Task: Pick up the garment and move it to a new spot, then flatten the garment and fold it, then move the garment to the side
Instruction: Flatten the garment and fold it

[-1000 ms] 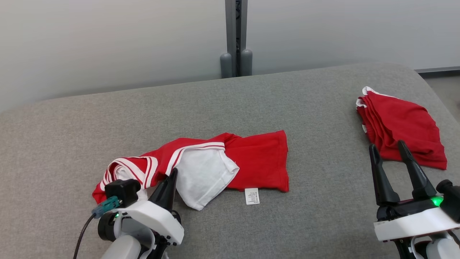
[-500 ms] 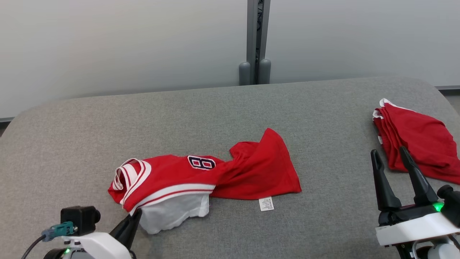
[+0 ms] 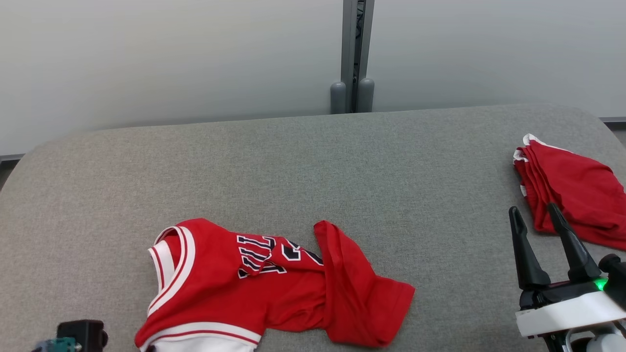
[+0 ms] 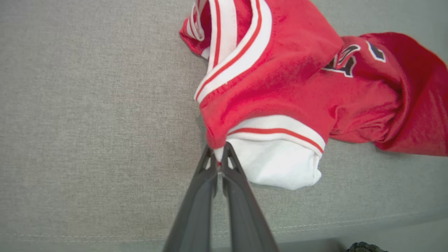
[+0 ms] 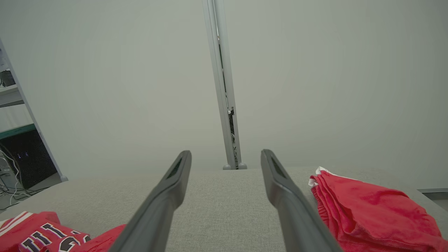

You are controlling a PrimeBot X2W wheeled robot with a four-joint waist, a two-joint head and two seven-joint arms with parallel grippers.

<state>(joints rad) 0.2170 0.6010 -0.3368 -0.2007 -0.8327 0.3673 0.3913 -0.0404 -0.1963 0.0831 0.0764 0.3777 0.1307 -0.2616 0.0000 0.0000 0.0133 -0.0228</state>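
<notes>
Left pincer [image 4: 218,150] has its tips together, clamped on the near corner of the crumpled red basketball jersey with white trim [image 3: 230,293]. The jersey lies lower left of centre on the grey fabric-covered table [image 3: 313,161]. Right pincer [image 3: 533,210] has fingers apart and empty at lower right, near a folded red cloth pile [image 3: 577,195] by the table's right edge.

Jaws apart, jersey [image 5: 21,227], folded red cloth [image 5: 371,210]
</notes>
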